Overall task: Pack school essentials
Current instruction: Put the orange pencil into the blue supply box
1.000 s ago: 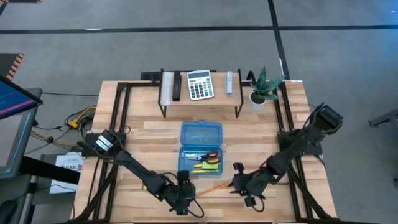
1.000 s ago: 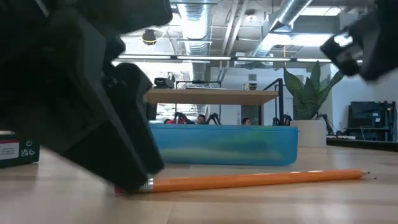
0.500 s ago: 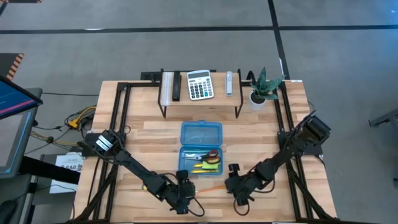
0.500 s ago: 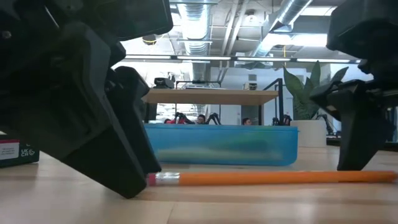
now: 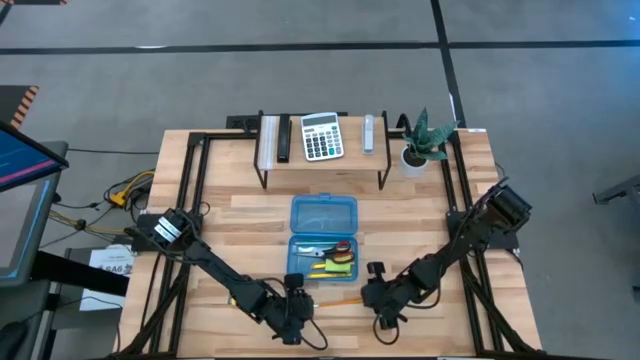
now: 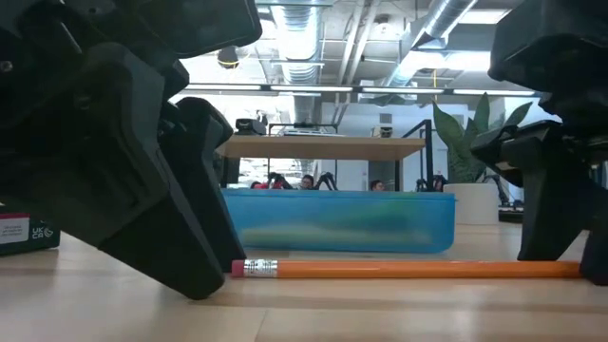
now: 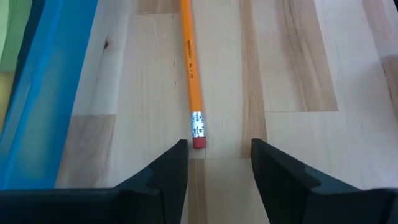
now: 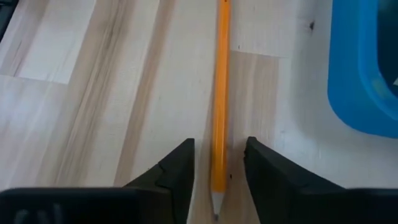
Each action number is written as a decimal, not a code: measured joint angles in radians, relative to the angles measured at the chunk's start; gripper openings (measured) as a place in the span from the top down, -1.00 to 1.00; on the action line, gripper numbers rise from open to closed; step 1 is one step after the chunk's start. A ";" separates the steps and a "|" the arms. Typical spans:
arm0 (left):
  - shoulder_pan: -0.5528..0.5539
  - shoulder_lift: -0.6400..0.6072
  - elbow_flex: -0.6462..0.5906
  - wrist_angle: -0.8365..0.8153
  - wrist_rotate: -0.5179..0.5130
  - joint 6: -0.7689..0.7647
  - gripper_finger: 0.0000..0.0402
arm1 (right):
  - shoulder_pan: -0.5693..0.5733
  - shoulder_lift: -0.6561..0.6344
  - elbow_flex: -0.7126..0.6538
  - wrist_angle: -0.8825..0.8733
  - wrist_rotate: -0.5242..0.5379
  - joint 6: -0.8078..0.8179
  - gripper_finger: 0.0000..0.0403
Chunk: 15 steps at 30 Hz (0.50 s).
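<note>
So we're going after the orange pencil [image 5: 337, 300] that's lying flat on the table [image 5: 240, 215], just in front of the open blue case [image 5: 323, 235]. The right gripper [image 8: 217, 177] is sitting right over the pointed end, fingers a little apart with the shaft running between them, but nothing is pinched yet as far as we can see. The left gripper [image 7: 217, 165] is parked at the eraser end, jaws spread wider than the pencil, and it's holding nothing either.

To do this well, we're thinking the right fingers need to drop square onto the wood a bit up from the tip, where the shaft is full width. Grabbing the tapered point looks like a good way to squirt the pencil out sideways. The left gripper could act as a backstop so it doesn't roll or slide.

What each view is giving us:
- The wrist views are showing how the pencil lines up between each pair of fingers, which the high view can't resolve at all.
- The low view is showing the pencil [image 6: 408, 270] resting fully on the table, not lifted.
- Only the high view is showing the scissors [image 5: 328, 250] already in the case, plus the calculator [image 5: 321, 136] on the back shelf.
</note>
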<state>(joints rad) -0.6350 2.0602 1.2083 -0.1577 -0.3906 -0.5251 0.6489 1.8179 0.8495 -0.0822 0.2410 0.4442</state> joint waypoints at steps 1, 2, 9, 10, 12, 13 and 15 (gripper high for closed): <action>0.003 0.000 0.000 0.000 0.001 0.001 0.21 | -0.002 0.000 -0.001 0.000 -0.001 0.000 0.24; 0.006 0.000 0.000 0.000 0.001 0.001 0.21 | -0.003 0.000 -0.001 0.000 -0.002 0.000 0.27; 0.026 0.002 0.000 0.008 -0.006 0.008 0.21 | -0.016 0.001 -0.001 0.000 -0.007 0.001 0.49; 0.028 0.002 0.000 0.008 -0.006 0.008 0.21 | -0.016 0.001 -0.002 0.000 -0.007 0.001 0.52; 0.033 0.002 0.000 0.011 -0.014 0.008 0.21 | -0.016 0.002 -0.002 0.000 -0.007 0.001 0.56; 0.034 0.003 0.000 0.016 -0.023 0.008 0.21 | -0.017 0.002 -0.002 0.000 -0.007 0.001 0.58; 0.037 0.004 0.000 0.023 -0.032 0.010 0.23 | -0.017 0.002 -0.002 0.000 -0.007 0.001 0.61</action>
<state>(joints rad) -0.5982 2.0644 1.2079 -0.1346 -0.4225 -0.5152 0.6323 1.8194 0.8478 -0.0817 0.2340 0.4450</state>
